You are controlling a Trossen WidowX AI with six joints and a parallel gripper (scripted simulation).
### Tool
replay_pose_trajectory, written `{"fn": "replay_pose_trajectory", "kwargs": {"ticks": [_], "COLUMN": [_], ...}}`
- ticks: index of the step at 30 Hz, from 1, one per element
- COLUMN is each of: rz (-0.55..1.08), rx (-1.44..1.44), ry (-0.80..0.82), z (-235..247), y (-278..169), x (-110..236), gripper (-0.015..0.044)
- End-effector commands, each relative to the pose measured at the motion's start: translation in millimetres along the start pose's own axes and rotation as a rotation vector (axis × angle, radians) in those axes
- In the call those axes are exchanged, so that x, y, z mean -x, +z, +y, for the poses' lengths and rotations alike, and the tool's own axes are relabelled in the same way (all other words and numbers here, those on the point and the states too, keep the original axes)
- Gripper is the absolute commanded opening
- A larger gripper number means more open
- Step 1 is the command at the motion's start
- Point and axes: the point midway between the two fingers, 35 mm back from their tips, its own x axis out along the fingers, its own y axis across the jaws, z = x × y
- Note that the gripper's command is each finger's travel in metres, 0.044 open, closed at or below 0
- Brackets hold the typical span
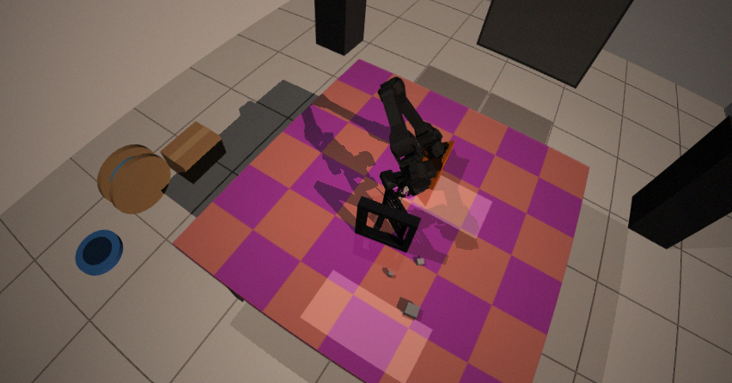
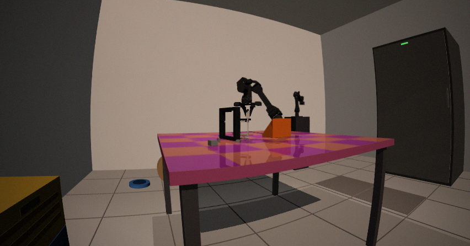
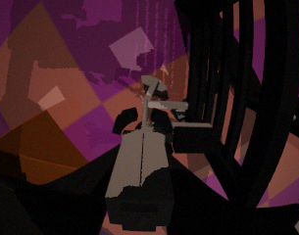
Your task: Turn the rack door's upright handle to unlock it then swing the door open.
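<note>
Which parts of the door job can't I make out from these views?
- Exact door angle: in the top view, the arm covers part of the door near the hand.
- Finger contact on the handle: tiny in the exterior view, dark in the wrist view.
- Hinges: too dark and small in the top view.

The black slatted door [image 1: 394,203] [image 3: 282,98] stands ajar from its upright frame [image 1: 387,211] [image 2: 236,122] — pale handle [image 2: 247,123] [image 3: 145,112] vertical.
</note>
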Motion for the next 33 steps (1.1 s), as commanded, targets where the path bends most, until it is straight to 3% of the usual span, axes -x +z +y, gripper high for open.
{"fn": "replay_pose_trajectory", "kwargs": {"ticks": [1,33], "rz": [-0.005,-0.007], "rx": [-0.085,-0.559], "ry": [-0.004,0.0], "z": [5,61], "y": [3,34], "x": [0,0], "gripper": [0.0022,0.0022]}}
